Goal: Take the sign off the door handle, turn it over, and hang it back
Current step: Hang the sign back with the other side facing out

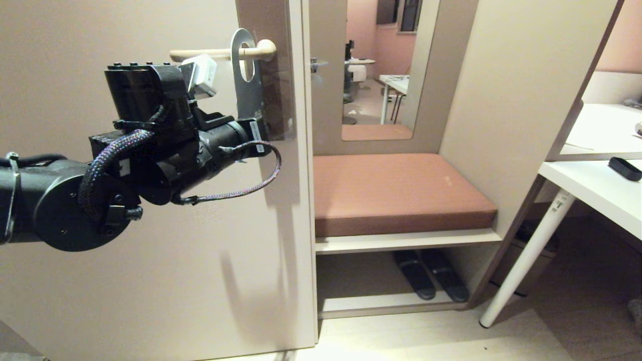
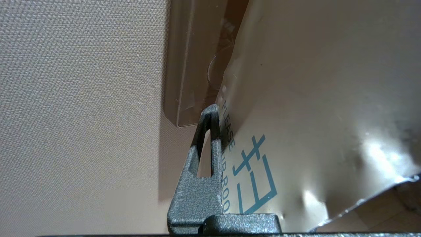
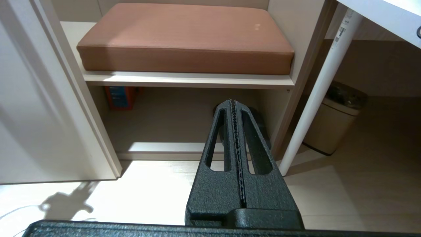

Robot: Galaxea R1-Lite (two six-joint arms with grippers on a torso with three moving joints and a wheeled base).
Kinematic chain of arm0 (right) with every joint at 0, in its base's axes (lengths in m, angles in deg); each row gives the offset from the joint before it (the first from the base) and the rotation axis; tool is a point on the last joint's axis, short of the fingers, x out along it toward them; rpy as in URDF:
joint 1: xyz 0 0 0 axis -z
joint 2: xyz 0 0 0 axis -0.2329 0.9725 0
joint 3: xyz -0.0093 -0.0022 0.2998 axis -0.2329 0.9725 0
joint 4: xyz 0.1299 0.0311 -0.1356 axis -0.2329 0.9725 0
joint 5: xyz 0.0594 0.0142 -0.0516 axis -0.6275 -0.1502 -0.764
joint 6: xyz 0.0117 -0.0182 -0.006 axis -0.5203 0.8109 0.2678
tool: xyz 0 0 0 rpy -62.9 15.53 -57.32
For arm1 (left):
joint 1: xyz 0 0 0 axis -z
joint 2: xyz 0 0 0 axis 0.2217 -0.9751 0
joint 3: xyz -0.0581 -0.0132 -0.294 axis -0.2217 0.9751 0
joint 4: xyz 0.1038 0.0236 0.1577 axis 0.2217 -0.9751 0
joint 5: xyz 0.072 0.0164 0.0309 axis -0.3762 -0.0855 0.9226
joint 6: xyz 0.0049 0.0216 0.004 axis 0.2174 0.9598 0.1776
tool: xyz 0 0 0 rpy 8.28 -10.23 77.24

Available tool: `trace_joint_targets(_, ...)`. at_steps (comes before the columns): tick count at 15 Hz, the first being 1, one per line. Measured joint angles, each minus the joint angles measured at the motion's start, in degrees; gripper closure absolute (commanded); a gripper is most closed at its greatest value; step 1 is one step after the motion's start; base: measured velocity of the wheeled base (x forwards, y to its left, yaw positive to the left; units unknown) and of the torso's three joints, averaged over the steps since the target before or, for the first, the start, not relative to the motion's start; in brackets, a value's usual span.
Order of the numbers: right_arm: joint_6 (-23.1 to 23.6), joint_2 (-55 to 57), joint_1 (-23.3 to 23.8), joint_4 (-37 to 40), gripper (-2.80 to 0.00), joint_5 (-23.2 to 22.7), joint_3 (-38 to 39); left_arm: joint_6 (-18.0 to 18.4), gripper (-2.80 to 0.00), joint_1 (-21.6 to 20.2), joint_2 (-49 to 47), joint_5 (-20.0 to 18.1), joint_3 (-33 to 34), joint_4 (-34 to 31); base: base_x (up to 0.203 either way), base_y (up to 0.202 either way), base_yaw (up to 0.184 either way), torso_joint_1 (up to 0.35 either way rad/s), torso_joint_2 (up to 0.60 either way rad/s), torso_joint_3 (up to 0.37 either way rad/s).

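Sign (image 1: 247, 80) hooked by its round hole over the door handle (image 1: 220, 52), hanging down in front of the brownish backplate (image 1: 273, 65). Grey-brown face with teal lettering shows toward the left wrist camera. Left gripper (image 2: 215, 148) sits below the handle, nearly closed, pinching the sign's lower edge; only one finger (image 2: 200, 177) shows, flat against the card. Risks, as I judge them: grip is thin and near the edge, so the glossy card could slip out; pulling sideways could snag the hole on the handle's rounded end and bend the card. Right gripper (image 3: 235, 158) is pressed shut, empty, low and well clear of the handle.
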Motion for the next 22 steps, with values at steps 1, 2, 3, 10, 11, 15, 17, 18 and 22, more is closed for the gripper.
trace_joint_targets(1,0.0,0.0,0.0,0.0,0.00,0.0,0.0,0.0,0.00,0.0,-0.1,0.0,0.0,0.0,0.000,0.000,0.000,0.000,0.00,0.000)
trace_joint_targets(2,0.0,0.0,0.0,0.0,0.00,0.0,0.0,0.1,0.00,0.0,-0.2,-0.1,0.0,0.0,0.000,0.000,0.000,0.000,0.00,0.000)
trace_joint_targets(3,0.0,0.0,0.0,0.0,0.00,0.0,0.0,0.3,0.00,0.0,-0.3,-0.1,0.0,0.0,0.000,0.000,0.000,0.000,0.00,0.000)
trace_joint_targets(10,0.0,0.0,0.0,0.0,0.00,0.0,0.0,0.3,-2.80,0.0,-0.5,-0.2,0.0,0.1,0.000,0.000,0.000,0.000,0.00,0.000)
trace_joint_targets(11,0.0,0.0,0.0,0.0,0.00,0.0,0.0,0.3,-2.80,0.0,-0.5,-0.2,0.0,0.1,0.000,0.000,0.000,0.000,0.00,0.000)
trace_joint_targets(15,0.0,0.0,0.0,0.0,0.00,0.0,0.0,0.4,-2.80,0.0,-0.3,-0.2,0.0,0.1,0.000,0.000,0.000,0.000,0.00,0.000)
trace_joint_targets(17,0.0,0.0,0.0,0.0,0.00,0.0,0.0,0.5,-2.80,0.0,-0.1,-0.1,0.0,0.1,0.000,0.000,0.000,0.000,0.00,0.000)
trace_joint_targets(18,0.0,0.0,0.0,0.0,0.00,0.0,0.0,0.5,-2.80,0.0,0.1,-0.1,0.0,0.1,0.000,0.000,0.000,0.000,0.00,0.000)
trace_joint_targets(22,0.0,0.0,0.0,0.0,0.00,0.0,0.0,0.6,-2.80,0.0,2.1,-0.1,1.3,0.1,0.000,0.000,0.000,0.000,0.00,0.000)
